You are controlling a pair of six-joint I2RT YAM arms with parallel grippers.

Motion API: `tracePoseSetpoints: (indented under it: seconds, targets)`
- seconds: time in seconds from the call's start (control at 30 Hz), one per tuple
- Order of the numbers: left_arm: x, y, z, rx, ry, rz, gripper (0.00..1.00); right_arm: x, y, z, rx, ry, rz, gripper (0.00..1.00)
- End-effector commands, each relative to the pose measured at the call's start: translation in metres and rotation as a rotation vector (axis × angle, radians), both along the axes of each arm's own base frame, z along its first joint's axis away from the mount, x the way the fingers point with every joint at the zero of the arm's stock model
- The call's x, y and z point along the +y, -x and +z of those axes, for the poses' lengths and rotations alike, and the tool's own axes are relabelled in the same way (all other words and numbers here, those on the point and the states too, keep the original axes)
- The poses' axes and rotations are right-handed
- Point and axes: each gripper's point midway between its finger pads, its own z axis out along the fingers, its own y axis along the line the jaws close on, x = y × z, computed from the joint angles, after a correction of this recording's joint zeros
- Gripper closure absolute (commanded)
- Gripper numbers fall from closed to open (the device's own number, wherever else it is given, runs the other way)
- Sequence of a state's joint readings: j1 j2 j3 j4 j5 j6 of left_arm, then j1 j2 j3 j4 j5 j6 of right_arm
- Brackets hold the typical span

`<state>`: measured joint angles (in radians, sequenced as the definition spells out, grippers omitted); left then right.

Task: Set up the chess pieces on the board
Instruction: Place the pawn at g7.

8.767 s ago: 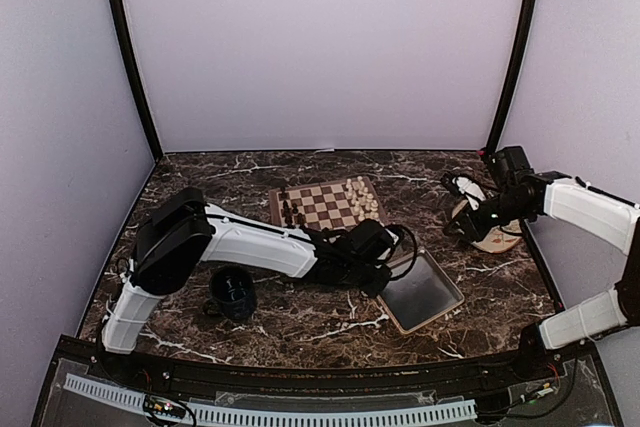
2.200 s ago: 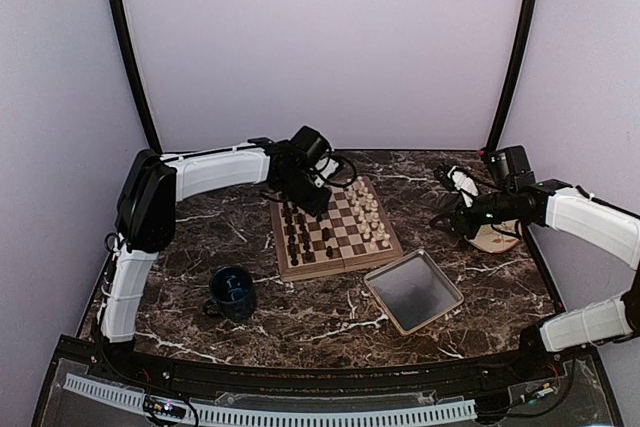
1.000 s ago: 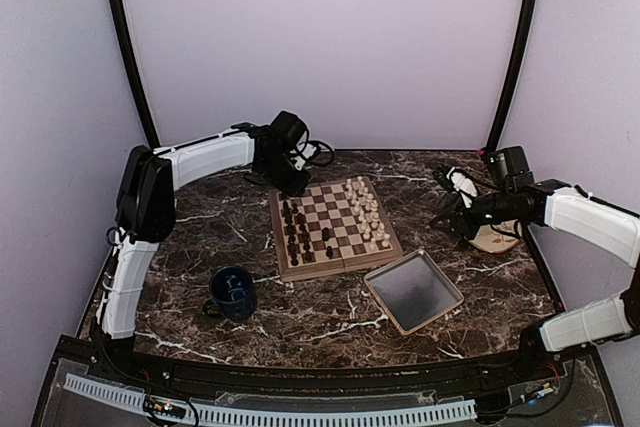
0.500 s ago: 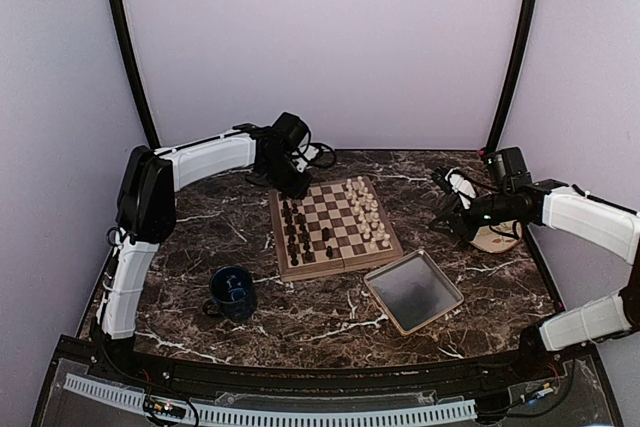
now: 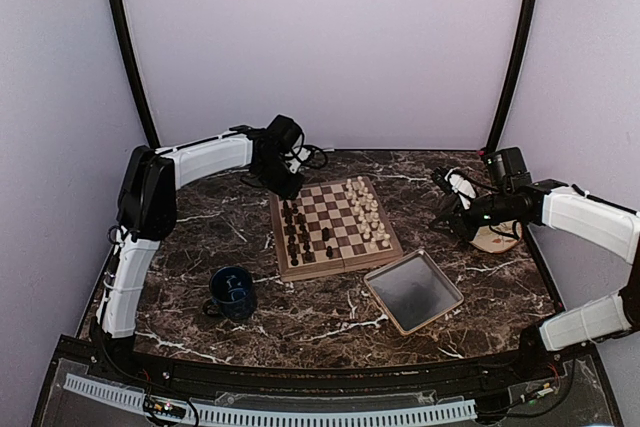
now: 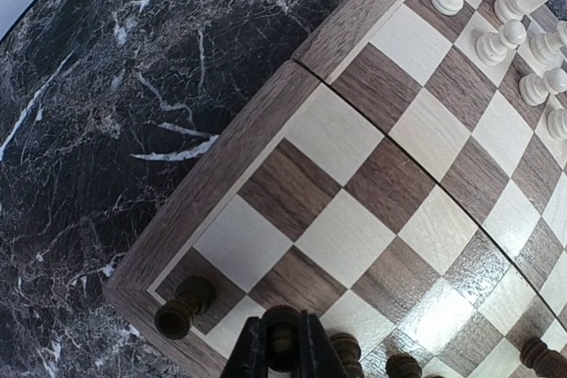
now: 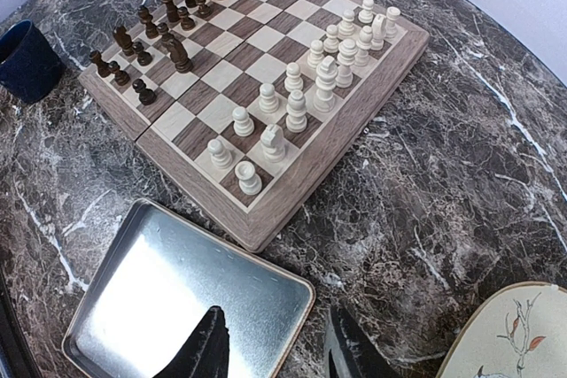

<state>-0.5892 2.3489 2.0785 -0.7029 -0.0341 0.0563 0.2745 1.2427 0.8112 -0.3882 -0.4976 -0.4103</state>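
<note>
Note the left gripper [image 6: 283, 347] pinched shut on a dark piece [image 6: 282, 334] over the 11 o'clock corner of the board [image 5: 340, 265], just beside the dark corner piece [image 6: 183, 305]. Impossible to tell here whether its base touches the wood. Lower straight down onto the centre of the square. Avoid sideways drift, judged likely to topple the other dark pieces [image 5: 298, 230] crowded along the 9 o'clock edge. Release only once the base sits flat, then lift vertically before swinging clear. Expect slick, lathe-turned wood: round, narrow-waisted bodies on small disc feet, prone to rolling if tipped. Treat the board as smooth veneer in light and dark squares, framed in tan, with a seam across the middle suggesting a fold. Find the white pieces [image 5: 366, 212] ranked along the 3 o'clock edge. Leave the right gripper [image 7: 279, 356] as seen, jaws apart and empty, above the glossy marble-patterned table [image 5: 320, 322] near the shiny metal tray [image 7: 177, 298] at the board's 5 o'clock. Disregard the round painted plate [image 5: 497, 239] at 3 o'clock and the dark blue cup [image 5: 232, 292] at 7 o'clock.
</note>
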Motion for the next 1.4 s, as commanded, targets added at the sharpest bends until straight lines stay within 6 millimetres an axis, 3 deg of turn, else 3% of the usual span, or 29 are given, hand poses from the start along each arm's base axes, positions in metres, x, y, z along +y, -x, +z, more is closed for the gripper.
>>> tracePoseSetpoints:
  seconds: [0.0, 1.03, 1.27, 1.37]
  targets:
    - [0.001, 0.008, -0.010, 0.043, 0.001, 0.001, 0.91, 0.002, -0.008, 0.008, -0.037, -0.011, 0.006, 0.62]
    - [-0.008, 0.002, -0.020, 0.039, 0.032, -0.003, 0.84, 0.002, -0.008, 0.004, -0.023, -0.003, 0.014, 0.62]
    - [-0.007, 0.002, -0.019, 0.039, 0.031, -0.001, 0.75, 0.002, -0.008, 0.004, -0.022, -0.004, 0.014, 0.62]
    - [-0.010, 0.002, -0.010, 0.035, 0.046, -0.004, 0.72, 0.002, -0.008, 0.005, -0.023, -0.005, 0.014, 0.62]
